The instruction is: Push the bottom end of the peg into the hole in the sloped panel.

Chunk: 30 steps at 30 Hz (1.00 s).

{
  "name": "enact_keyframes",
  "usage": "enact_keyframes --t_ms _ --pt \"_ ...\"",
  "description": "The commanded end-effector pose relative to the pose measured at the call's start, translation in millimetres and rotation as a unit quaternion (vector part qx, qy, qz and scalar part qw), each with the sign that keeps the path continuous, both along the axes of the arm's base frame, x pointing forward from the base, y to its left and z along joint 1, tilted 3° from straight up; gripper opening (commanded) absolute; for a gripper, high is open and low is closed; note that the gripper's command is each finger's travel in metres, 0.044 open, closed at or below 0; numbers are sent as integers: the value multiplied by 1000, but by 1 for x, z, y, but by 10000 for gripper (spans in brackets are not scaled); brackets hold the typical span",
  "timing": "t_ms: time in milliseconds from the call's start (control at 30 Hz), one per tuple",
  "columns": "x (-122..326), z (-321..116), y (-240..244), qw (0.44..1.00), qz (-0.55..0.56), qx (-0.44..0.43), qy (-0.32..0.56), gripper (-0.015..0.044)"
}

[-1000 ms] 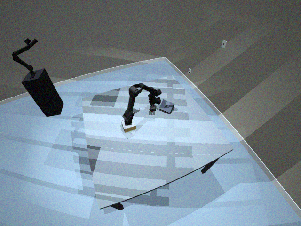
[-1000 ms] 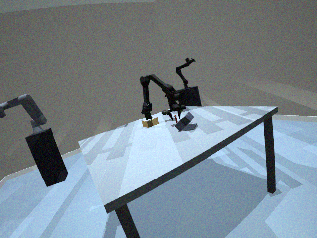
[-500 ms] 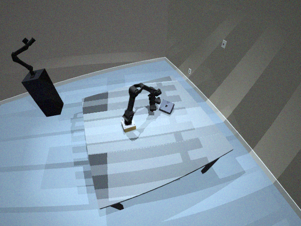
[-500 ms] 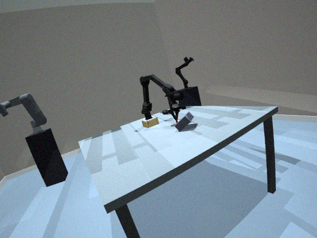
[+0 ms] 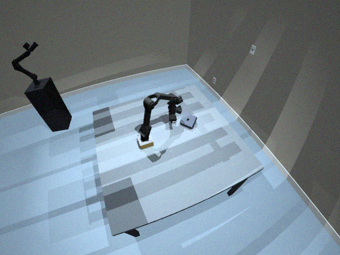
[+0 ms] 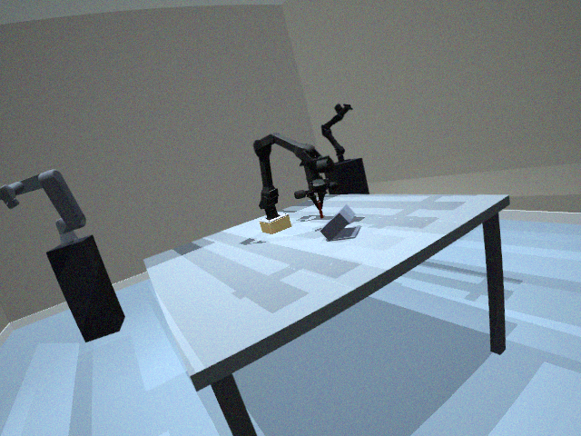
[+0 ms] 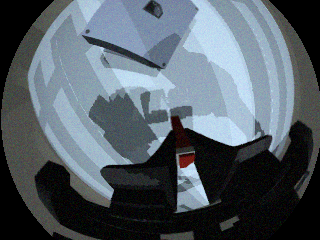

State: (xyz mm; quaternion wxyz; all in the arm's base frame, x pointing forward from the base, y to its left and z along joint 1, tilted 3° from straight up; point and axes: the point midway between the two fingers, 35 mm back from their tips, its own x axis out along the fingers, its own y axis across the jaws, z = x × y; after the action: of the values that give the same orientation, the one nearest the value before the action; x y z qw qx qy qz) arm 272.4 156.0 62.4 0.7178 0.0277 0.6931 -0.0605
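A small red peg stands upright on the table, clamped between my gripper's fingers. In the exterior view the peg shows as a thin red stick under the gripper, its lower end at the table top. The gripper points straight down, just left of the sloped grey panel. The panel has one dark hole in its face and lies ahead of the gripper. The panel also shows in the exterior view. The peg's shape is too small to tell.
The arm's tan base block sits on the table behind the gripper. Black pedestals with other arms stand on the floor off the table. The table edge is far from the gripper.
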Motion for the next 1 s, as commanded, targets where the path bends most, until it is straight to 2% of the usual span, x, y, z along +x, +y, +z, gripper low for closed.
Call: enact_keyframes --t_ms 0,133,967 --pt "0 21 1 1000 -1 7 -6 0" --pt "-3 32 -1 1000 -1 7 -5 0" --pt "12 39 -9 996 71 41 -20 0"
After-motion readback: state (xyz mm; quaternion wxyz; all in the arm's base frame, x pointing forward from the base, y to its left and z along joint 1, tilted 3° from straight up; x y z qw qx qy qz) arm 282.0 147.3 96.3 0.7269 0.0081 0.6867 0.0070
